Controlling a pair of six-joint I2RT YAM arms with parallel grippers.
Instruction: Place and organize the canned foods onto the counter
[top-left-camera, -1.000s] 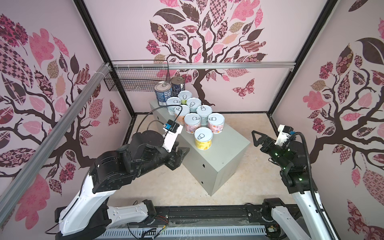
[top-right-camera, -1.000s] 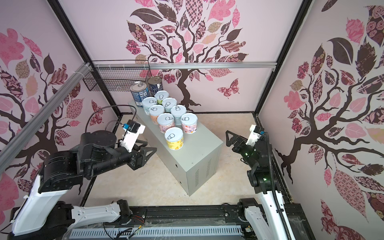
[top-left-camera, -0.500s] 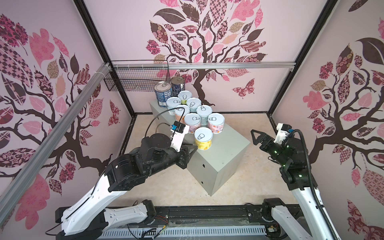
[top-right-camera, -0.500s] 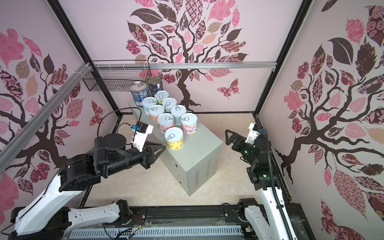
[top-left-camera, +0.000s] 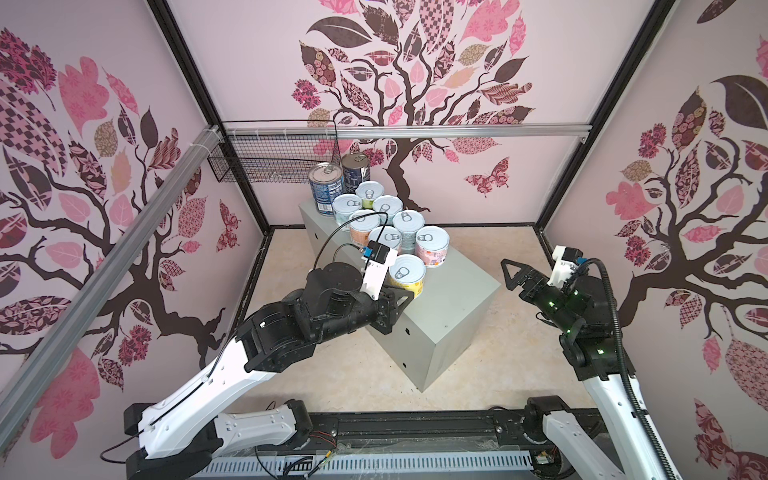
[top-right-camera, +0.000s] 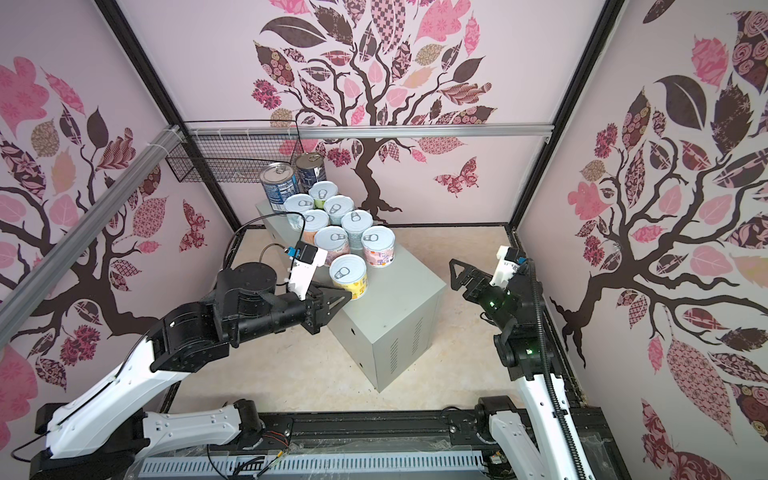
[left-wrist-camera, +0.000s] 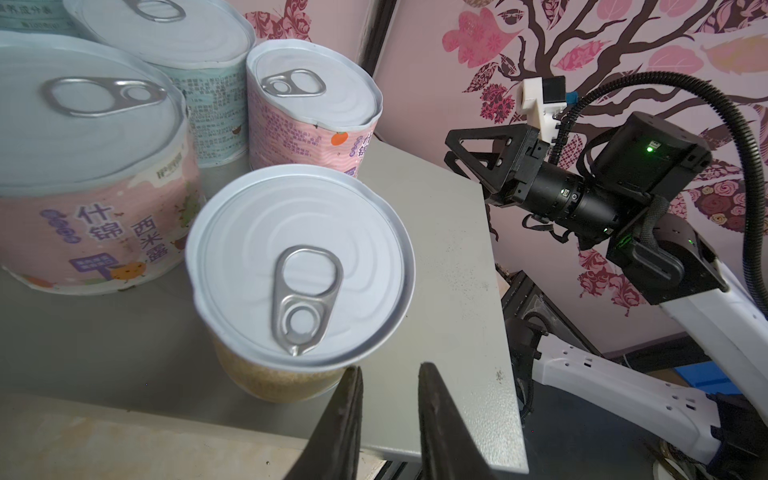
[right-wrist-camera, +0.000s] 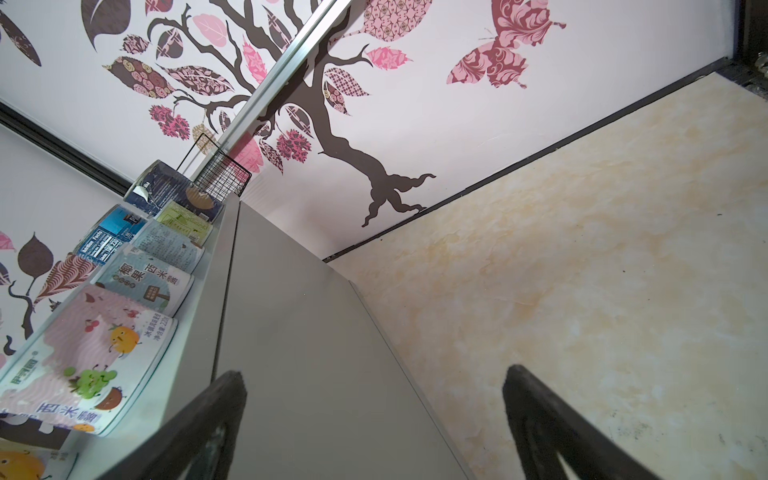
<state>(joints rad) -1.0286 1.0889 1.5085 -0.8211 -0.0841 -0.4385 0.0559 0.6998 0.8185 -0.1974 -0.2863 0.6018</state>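
Black-fingered, resting the left hand (left-wrist-camera: 390, 374) pinched shut and empty just beside the short yellow-labelled can with a white pull-tab lid (left-wrist-camera: 299, 266) on the pale grey-green metal surface (top-left-camera: 457, 299), probably readying a slow, low nudge into line, leaving the wide-open empty right hand (right-wrist-camera: 374, 376) apart.

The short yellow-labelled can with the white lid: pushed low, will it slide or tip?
Short yellow-labelled can: squat, upright on the smooth grey-green metal box, so it likely slides rather than tips. Its round wall may deflect an off-centre push.
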